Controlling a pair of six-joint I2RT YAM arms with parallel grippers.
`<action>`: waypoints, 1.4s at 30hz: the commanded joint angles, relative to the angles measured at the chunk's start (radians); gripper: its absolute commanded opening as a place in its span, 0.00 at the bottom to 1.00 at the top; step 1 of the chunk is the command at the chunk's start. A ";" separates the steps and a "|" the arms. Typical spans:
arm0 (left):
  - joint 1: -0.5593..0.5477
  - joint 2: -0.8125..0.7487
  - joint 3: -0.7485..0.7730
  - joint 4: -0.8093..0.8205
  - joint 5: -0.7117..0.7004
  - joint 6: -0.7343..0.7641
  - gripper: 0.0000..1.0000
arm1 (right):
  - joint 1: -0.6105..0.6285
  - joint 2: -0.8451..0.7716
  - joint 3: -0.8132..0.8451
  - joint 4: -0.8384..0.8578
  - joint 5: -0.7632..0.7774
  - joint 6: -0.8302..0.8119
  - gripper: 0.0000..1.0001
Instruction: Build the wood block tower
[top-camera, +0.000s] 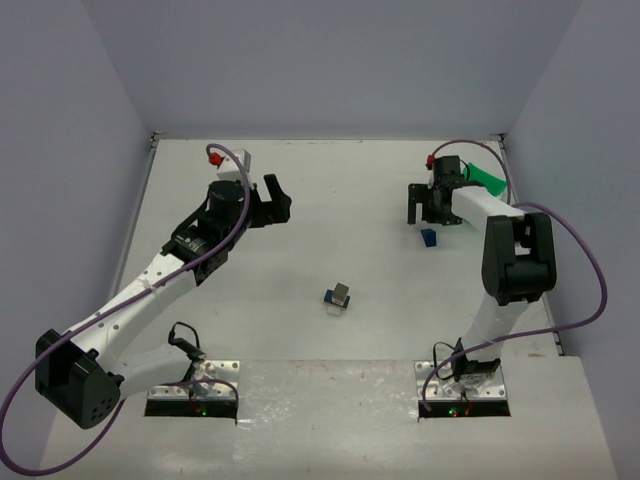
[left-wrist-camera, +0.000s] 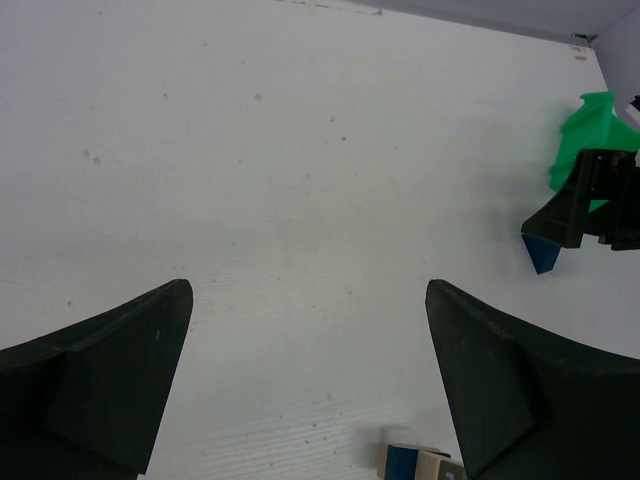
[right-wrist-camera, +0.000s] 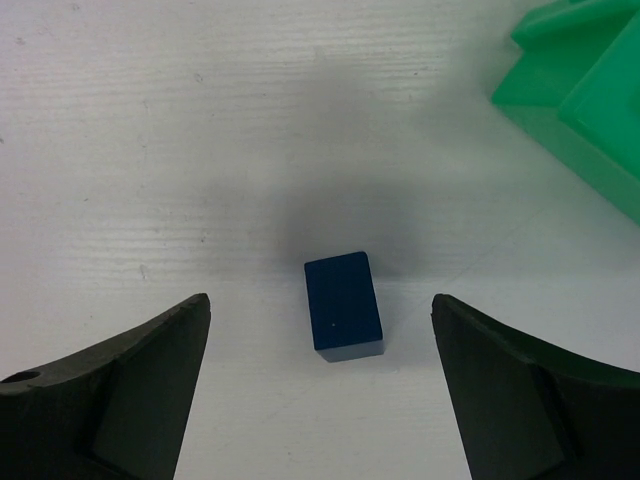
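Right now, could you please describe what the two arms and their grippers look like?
The left arm and right arm have white links and black joint housings. The left gripper and right gripper each have two black wedge-shaped fingers. A purple cable loops along each arm to a red connector.

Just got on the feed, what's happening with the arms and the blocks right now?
The right gripper hangs open over a loose blue block lying on the table next to the green bin. Its fingers stand clear of the block on both sides. The left gripper is open too and holds nothing. The wood block tower at mid-table is only a small cluster of blue, grey and beige pieces.
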 joint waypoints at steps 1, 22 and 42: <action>0.011 0.002 0.004 0.050 -0.018 0.004 1.00 | -0.009 0.023 -0.014 0.042 -0.050 -0.022 0.90; 0.013 0.015 0.010 0.048 -0.009 0.002 1.00 | -0.030 0.019 -0.039 -0.009 -0.013 -0.017 0.44; 0.014 0.003 0.002 0.051 0.009 0.003 1.00 | 0.162 -0.352 -0.115 0.011 -0.375 -0.525 0.07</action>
